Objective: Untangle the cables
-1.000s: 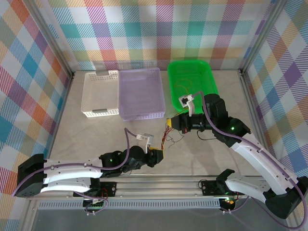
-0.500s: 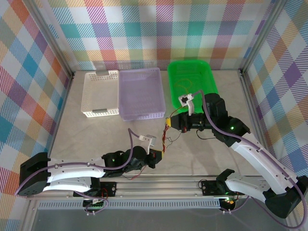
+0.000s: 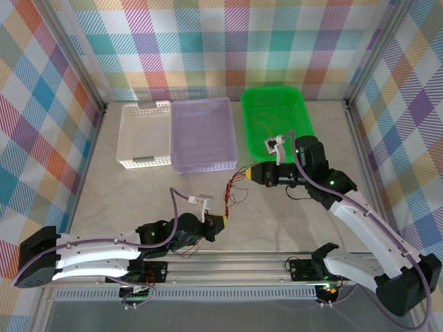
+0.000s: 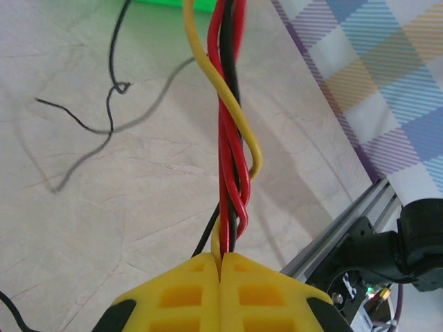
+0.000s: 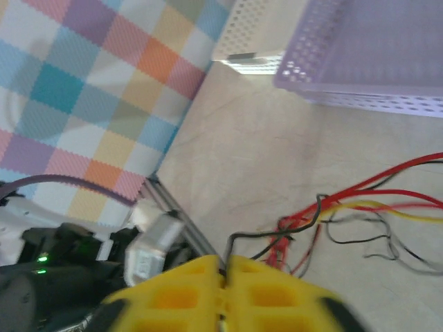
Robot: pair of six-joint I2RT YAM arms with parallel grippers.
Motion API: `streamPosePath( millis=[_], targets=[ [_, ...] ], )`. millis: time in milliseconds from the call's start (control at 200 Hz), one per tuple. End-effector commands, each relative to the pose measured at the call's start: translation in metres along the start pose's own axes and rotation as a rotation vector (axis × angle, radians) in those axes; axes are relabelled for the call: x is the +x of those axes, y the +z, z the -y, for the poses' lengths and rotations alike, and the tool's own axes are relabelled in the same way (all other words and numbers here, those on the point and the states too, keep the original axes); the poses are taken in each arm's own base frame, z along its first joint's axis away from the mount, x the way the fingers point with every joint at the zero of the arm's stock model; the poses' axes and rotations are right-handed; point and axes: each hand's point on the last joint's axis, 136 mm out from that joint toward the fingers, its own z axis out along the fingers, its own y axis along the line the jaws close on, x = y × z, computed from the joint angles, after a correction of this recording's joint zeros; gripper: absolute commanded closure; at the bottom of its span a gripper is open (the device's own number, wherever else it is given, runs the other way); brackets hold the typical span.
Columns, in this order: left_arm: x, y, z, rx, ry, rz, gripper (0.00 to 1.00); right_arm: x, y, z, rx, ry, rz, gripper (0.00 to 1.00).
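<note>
Top external: thin red, orange-yellow and black twisted cables point(image 3: 232, 189) stretched over beige marbled table point(image 3: 138, 194) between left gripper point(image 3: 221, 220) and right gripper point(image 3: 243, 173); green plastic tray point(image 3: 302, 111) behind.

Left wrist: left gripper point(image 4: 221, 261) pressed closed on cables point(image 4: 232, 124).

Right wrist: right gripper point(image 5: 225, 271) closed, pinching black strand of cables point(image 5: 332, 207); other strands spread over table.

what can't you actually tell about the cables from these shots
Left wrist: the cables run off the top edge; their clamped ends hide inside the shut left gripper.
Right wrist: blurred; which strands besides a black one the right gripper pinches is unclear.
Top external: the strands are too thin to count.
</note>
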Motion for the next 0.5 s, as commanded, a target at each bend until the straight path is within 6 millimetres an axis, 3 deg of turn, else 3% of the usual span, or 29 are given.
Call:
streamPosePath(
  millis=[0, 120, 225, 360, 495],
  targets=[
    [-0.014, -0.005, -0.01, -0.026, -0.043, 0.076, 1.0, 0.008, 0.003, 0.008, -0.024, 0.022, -0.019, 0.54],
    [-0.02, -0.008, -0.013, -0.03, -0.061, 0.1, 1.0, 0.022, -0.002, -0.001, -0.101, -0.03, -0.017, 0.43],
    [-0.024, -0.008, -0.01, -0.019, -0.066, 0.104, 1.0, 0.039, -0.001, -0.004, -0.163, -0.051, -0.027, 0.41],
    [-0.027, -0.004, -0.002, -0.01, -0.054, 0.091, 1.0, 0.066, 0.022, -0.003, -0.194, -0.067, -0.089, 0.44],
    [-0.023, 0.003, 0.005, -0.001, -0.047, 0.058, 1.0, 0.078, 0.046, 0.0, -0.179, -0.11, -0.111, 0.46]
  ],
)
